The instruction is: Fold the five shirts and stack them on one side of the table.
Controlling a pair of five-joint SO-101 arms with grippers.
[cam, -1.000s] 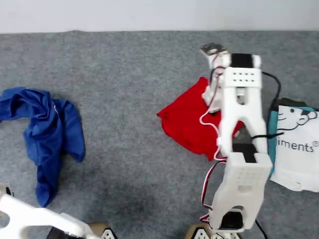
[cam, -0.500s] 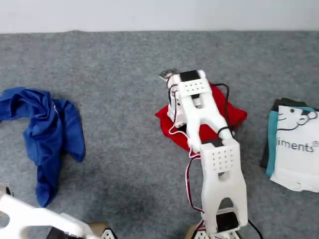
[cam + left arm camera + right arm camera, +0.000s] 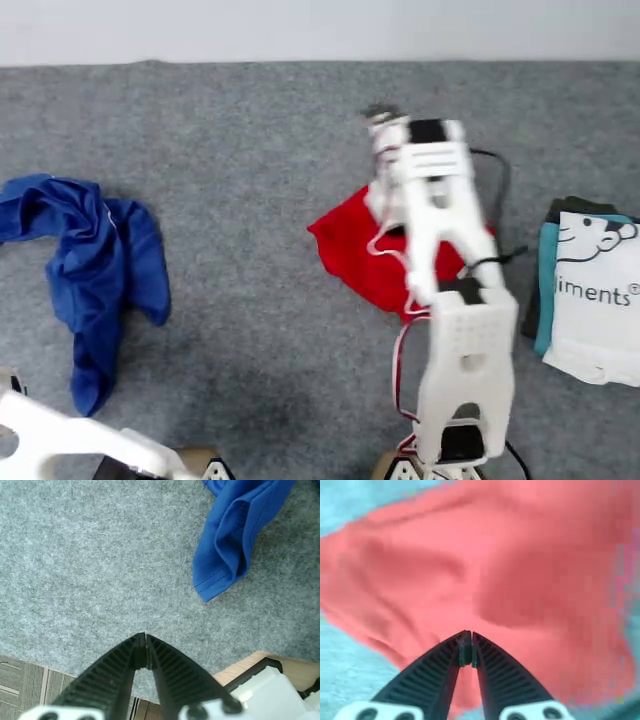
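You find the red shirt [image 3: 352,252] crumpled right of centre on the table [image 3: 250,140]; judged soft, light and limp, it is best pinched at a hem corner, and the right gripper [image 3: 467,652] hovers over it, jaws pressed together and empty.

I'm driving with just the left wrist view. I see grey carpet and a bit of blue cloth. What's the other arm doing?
Observer: The right arm's tool is shut, over a crumpled red cloth shirt.
Operator: Are any shirts folded?
Observer: Yes. A stack of folded shirts, with a white printed one on top, lies on the right arm's side.
Operator: And my blue one?
Observer: The whole blue cloth shirt is a bunched, unfolded heap on the left arm's side.
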